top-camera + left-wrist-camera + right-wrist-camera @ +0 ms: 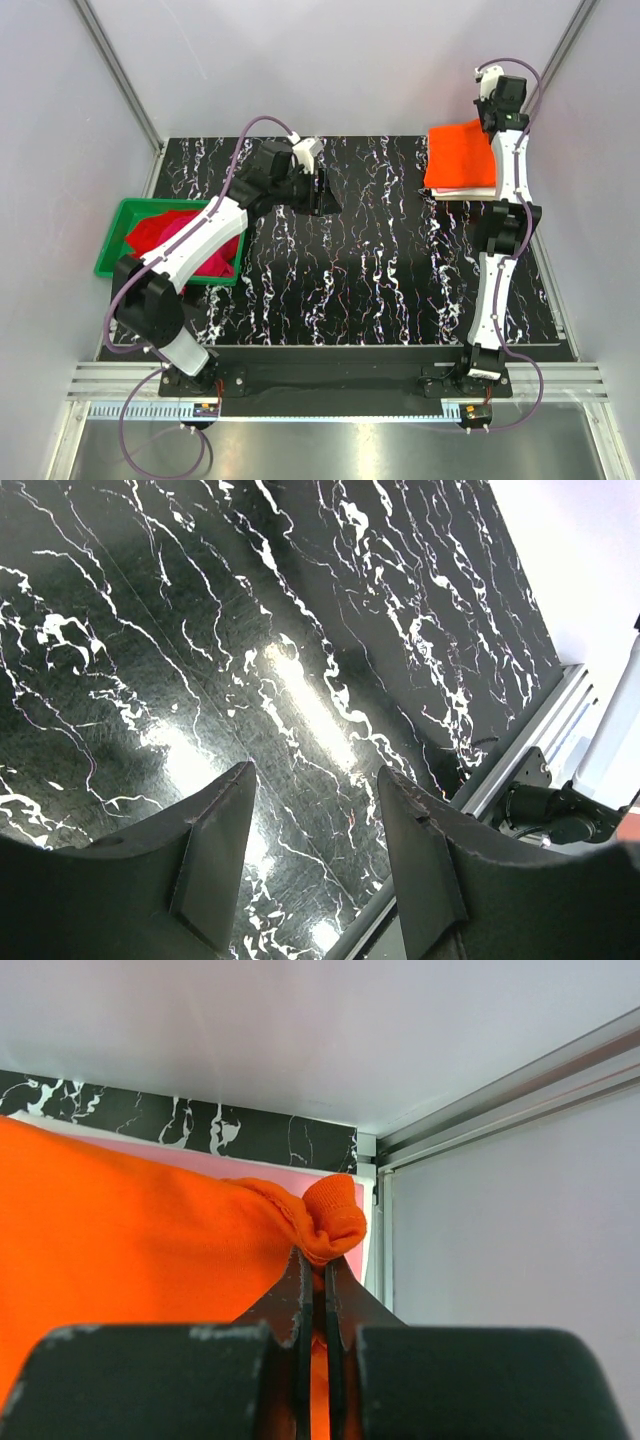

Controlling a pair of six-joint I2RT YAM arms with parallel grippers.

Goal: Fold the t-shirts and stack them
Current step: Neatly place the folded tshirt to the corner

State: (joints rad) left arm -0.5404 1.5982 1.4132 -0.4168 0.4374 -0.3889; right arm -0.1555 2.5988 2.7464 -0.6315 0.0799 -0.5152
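On the near left, the green bin held crumpled red and crimson-magenta t-shirts. Further in, the left gripper hung over the bare black marbled tabletop, jaws spread, nothing between them. At the far right corner lay the folded stack — the orange t-shirt atop a pink t-shirt — with the right gripper pinching the orange t-shirt's bunched corner in its jaws.

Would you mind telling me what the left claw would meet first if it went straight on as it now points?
Most likely the bare black marbled table top: the open left claw points down at it, and nothing shows in between.
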